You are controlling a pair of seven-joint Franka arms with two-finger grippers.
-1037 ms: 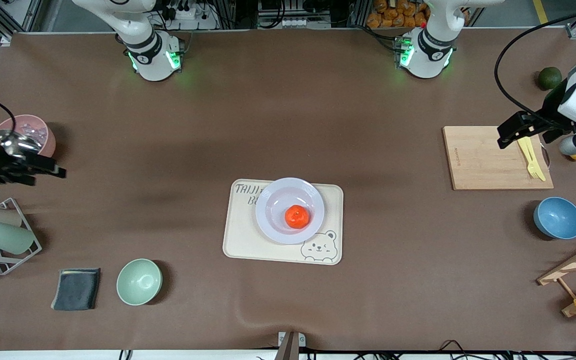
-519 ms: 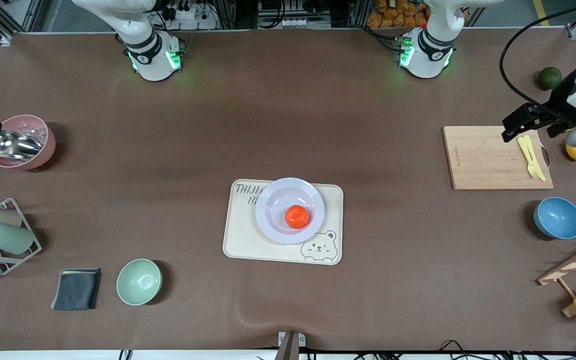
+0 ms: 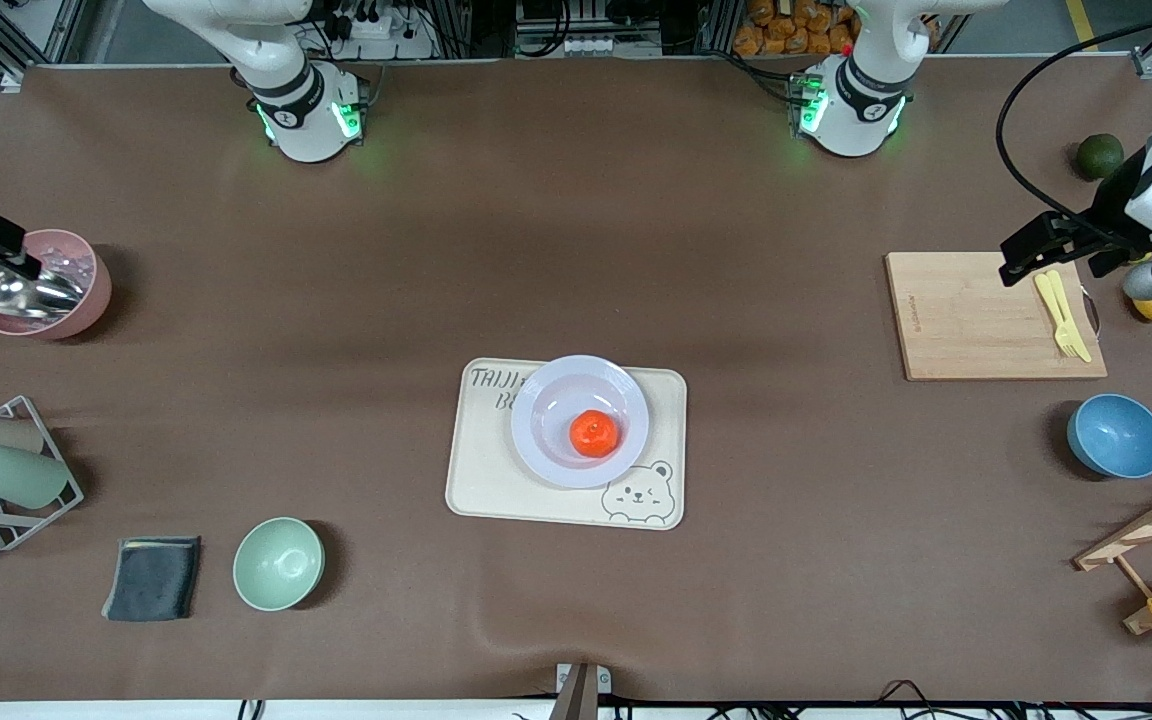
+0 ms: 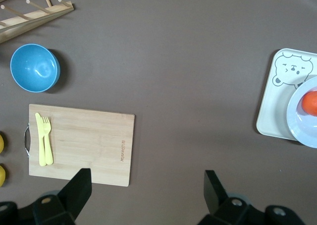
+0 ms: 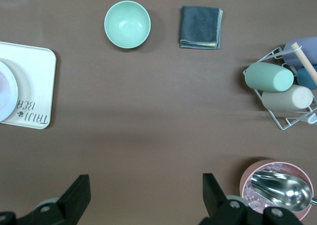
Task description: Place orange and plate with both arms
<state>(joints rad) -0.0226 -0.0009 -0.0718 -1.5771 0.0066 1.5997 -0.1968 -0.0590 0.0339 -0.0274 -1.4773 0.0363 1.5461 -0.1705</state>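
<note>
At bench centre: orange (image 3: 594,433) sat in plate (image 3: 580,421), plate on cream bear-print tray (image 3: 476,470). Task looked done.

Left pincer (image 4: 146,185) hung over cutting board (image 3: 956,315) edge, jaws wide apart, empty. Right pincer (image 5: 143,194) hung beside pink bowl (image 3: 86,290) holding metal scoop (image 3: 21,288), jaws wide apart, empty.

Risks: orange free to roll if plate got nudged; a low right-arm sweep could clip scoop or tip pink bowl; left arm could catch yellow fork (image 3: 1061,315).
</note>
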